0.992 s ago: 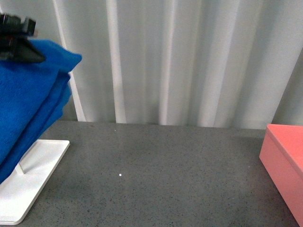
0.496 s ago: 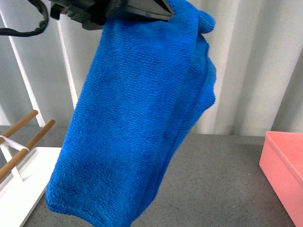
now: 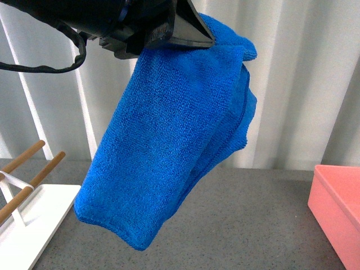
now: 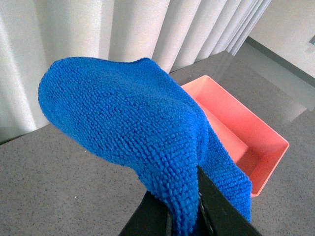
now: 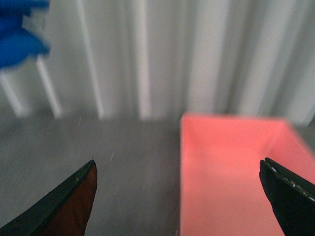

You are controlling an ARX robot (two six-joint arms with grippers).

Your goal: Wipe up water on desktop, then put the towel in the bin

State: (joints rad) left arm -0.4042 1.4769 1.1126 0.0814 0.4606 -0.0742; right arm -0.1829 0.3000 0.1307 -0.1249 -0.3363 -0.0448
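The left gripper (image 3: 183,31) is clamped on the top fold of the towel (image 3: 169,146), which hangs lengthwise above the desktop (image 3: 270,225). The right gripper (image 5: 177,167) gapes wide, empty. Farther off, the bin (image 3: 337,202) lies to the towel's right, nearer the right arm.

Soft, even light fills all three views, brightest on the white curtain (image 3: 298,84), and there are no hard shadows. The front view is sharp: the towel (image 3: 169,152) shows its weave, darker in the folds. The left wrist view is crisp too, with a pale sheen on the desktop (image 4: 54,187) beyond the bin (image 4: 236,132). The right wrist view is blurred except for the gripper's fingers, the desktop's speckles smeared into streaks.
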